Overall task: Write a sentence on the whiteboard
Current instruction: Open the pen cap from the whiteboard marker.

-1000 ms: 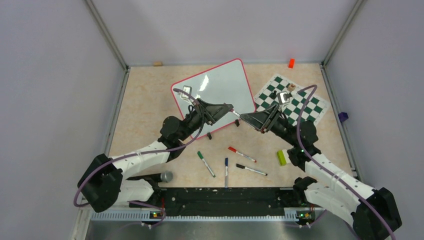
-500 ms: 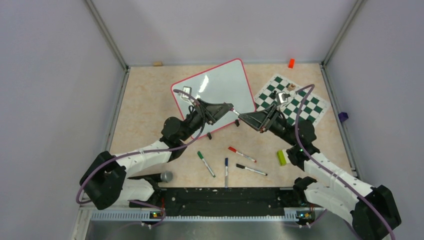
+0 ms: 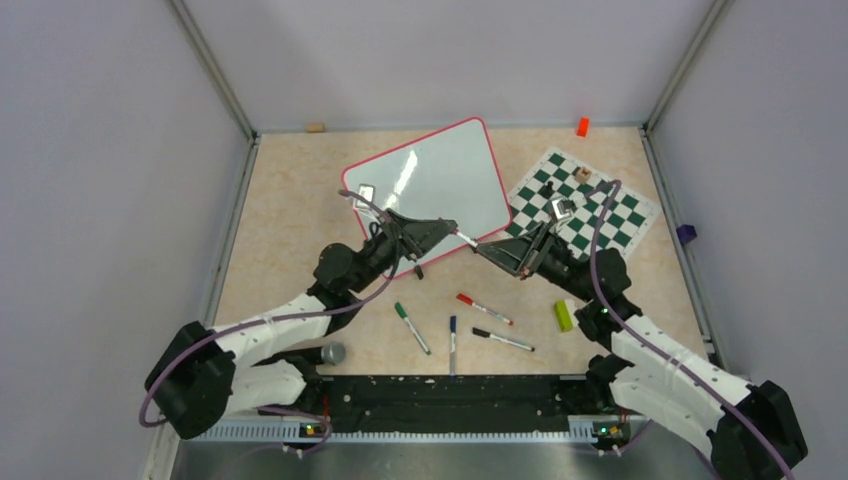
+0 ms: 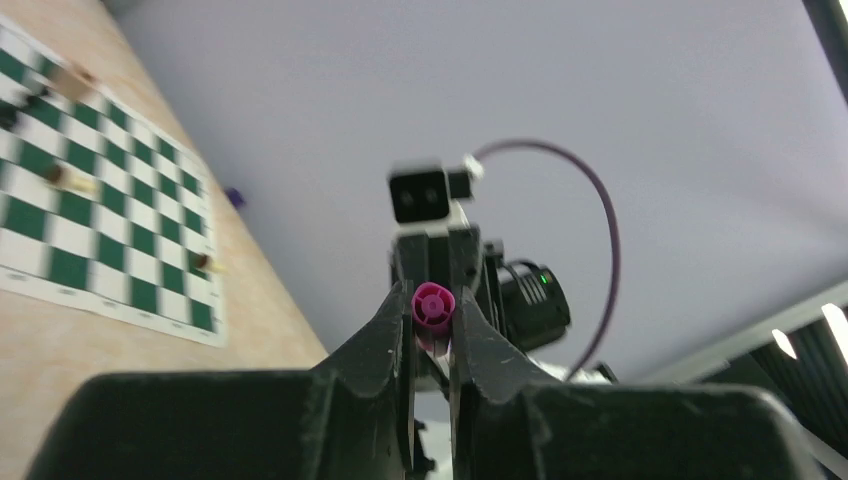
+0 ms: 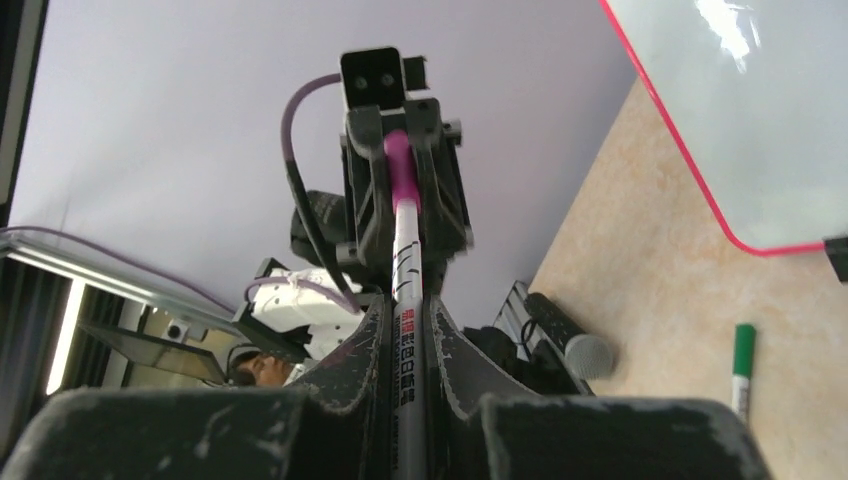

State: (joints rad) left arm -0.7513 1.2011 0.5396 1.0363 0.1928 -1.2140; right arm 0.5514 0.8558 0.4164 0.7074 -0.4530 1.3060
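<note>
Nearest me, by the near edge of the counter, a green-capped pen (image 3: 411,327), a blue-capped pen (image 3: 452,343), a red-capped pen (image 3: 484,308) and a black-capped pen (image 3: 503,340) lie flat; I judge them spares, out of my way. Just beyond, over the counter's middle, my right gripper (image 3: 482,245) is clamped on the white barrel of a thin marker with a magenta cap (image 5: 408,255). My left gripper (image 3: 452,228) meets it nose to nose, fingers pinched tight on that cap. I hold one end in each hand because the cap has to come off in line with the barrel before any ink flows; whether it has begun to slip free I cannot tell. Farther on, toward the far edge, the large glossy white rectangular whiteboard with its thin red-pink rim (image 3: 440,170) lies flat and askew, showing no writing I can make out. A green-and-white chequered chess mat (image 3: 600,210) lies just beside it, toward the far right corner.
</note>
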